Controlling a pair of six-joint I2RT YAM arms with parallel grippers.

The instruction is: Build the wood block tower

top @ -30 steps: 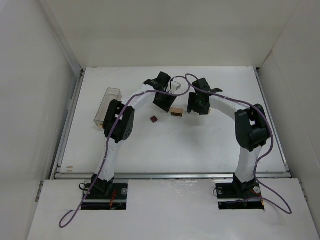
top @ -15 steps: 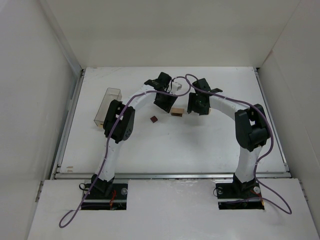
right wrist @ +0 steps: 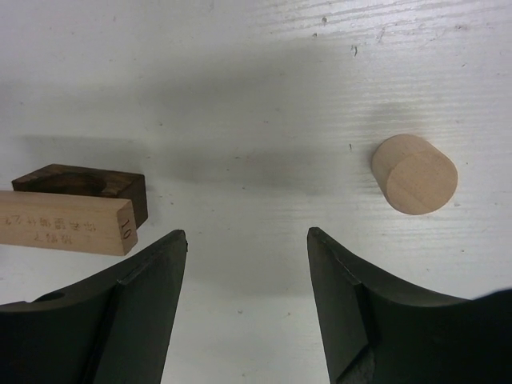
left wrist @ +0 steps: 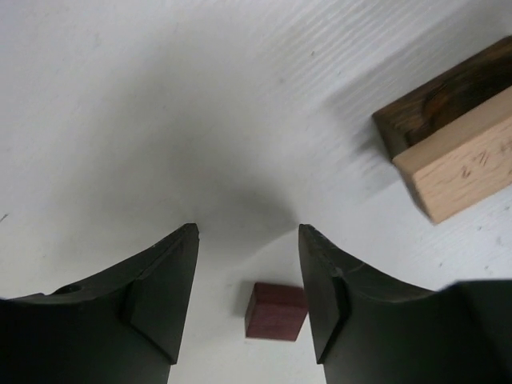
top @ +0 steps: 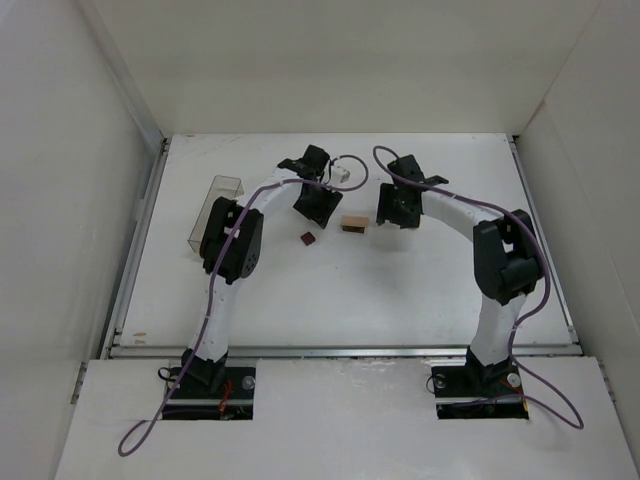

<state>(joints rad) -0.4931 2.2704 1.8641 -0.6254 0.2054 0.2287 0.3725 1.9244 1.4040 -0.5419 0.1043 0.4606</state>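
Note:
A flat tan slab (top: 352,222) rests on a dark brown block mid-table. In the left wrist view the slab (left wrist: 464,164) overlaps the dark block (left wrist: 432,100) at the upper right. A small reddish-brown cube (top: 309,238) lies left of them. My left gripper (left wrist: 248,232) is open, and the cube (left wrist: 276,310) lies on the table just in front of its fingers, close to the right one. My right gripper (right wrist: 246,234) is open and empty over bare table. A pale cylinder (right wrist: 414,174) lies to its upper right, and the slab (right wrist: 64,222) to its left.
A clear plastic box (top: 215,212) stands at the left of the table. White walls close in the table on three sides. Both arms arch over the middle, with the left gripper (top: 318,208) and the right gripper (top: 397,212) either side of the slab.
My left gripper has moved left, off the slab and toward the small cube. My right gripper has barely moved.

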